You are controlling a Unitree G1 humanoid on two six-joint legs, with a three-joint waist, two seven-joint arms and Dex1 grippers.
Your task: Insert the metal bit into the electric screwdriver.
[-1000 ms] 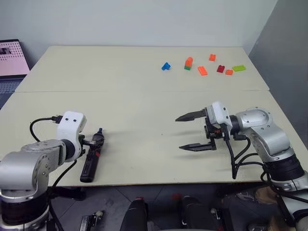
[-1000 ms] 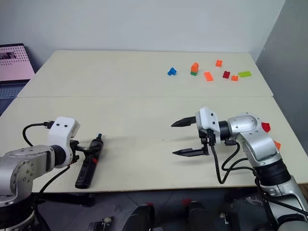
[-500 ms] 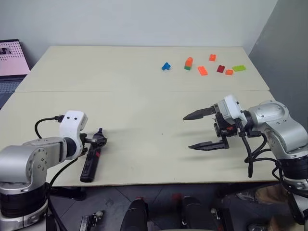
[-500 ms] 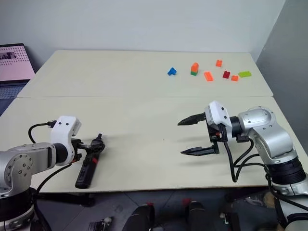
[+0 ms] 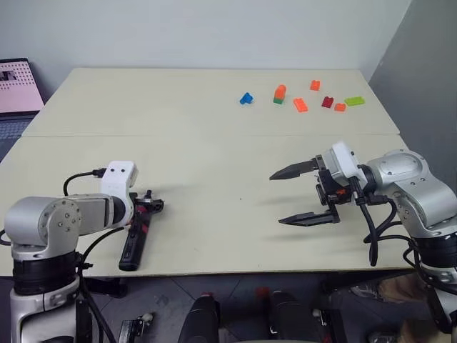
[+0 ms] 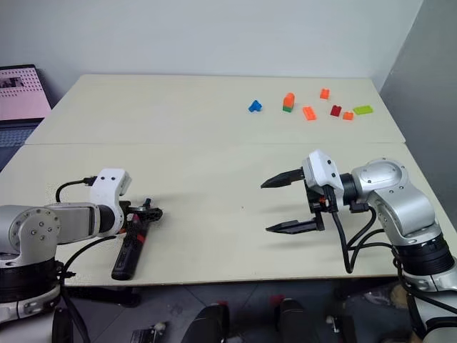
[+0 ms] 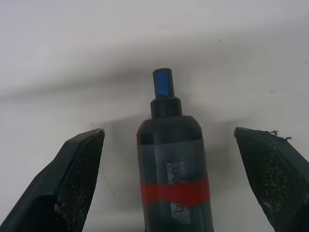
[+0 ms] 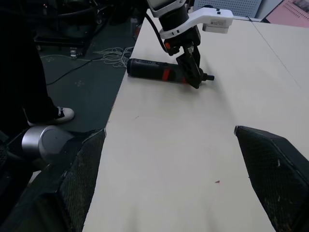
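Table's (image 5: 214, 164) far corner: perhaps toy bricks (image 5: 300, 105).

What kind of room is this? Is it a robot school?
Probably a robot test lab or workshop. Two plain tables stand pushed together against a bare wall, with toy building blocks at the far side, an electric screwdriver near the edge, and a laptop beside them.
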